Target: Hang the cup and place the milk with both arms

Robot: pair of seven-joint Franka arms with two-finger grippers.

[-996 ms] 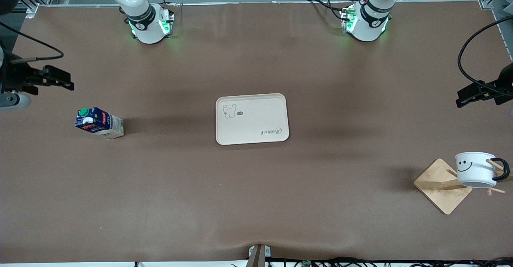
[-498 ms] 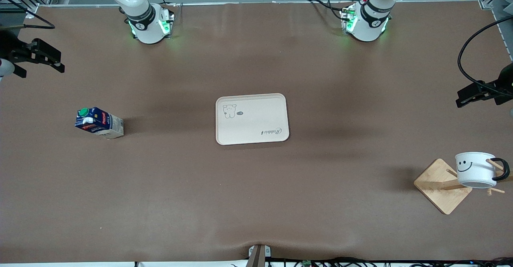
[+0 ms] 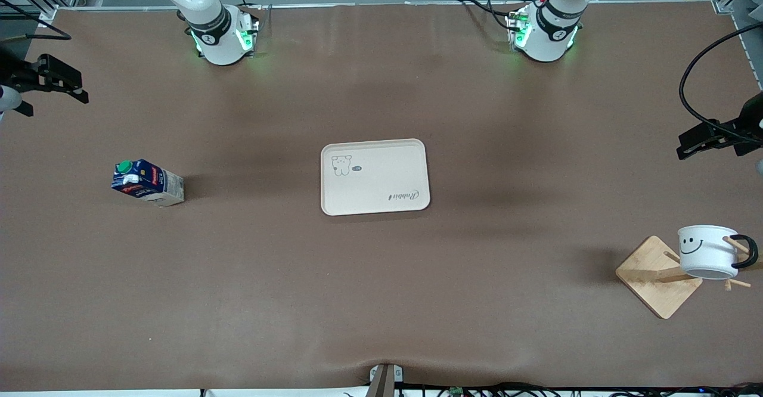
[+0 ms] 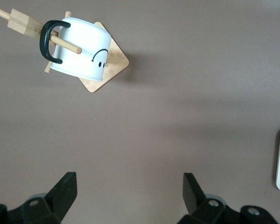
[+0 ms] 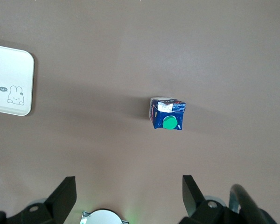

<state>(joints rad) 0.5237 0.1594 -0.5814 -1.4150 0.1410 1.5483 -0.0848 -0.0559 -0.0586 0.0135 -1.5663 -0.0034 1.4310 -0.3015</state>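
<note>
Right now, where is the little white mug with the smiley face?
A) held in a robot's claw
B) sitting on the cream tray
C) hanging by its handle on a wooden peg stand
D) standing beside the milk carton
C: the cup hangs by its black handle on a peg of the wooden stand, with no gripper near it.

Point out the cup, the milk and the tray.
cup (image 3: 706, 255), front view, on its white side wall beside the smiley.
milk (image 3: 143, 181), front view, on the blue side of the carton.
tray (image 3: 381, 182), front view, on its bare middle.
</note>
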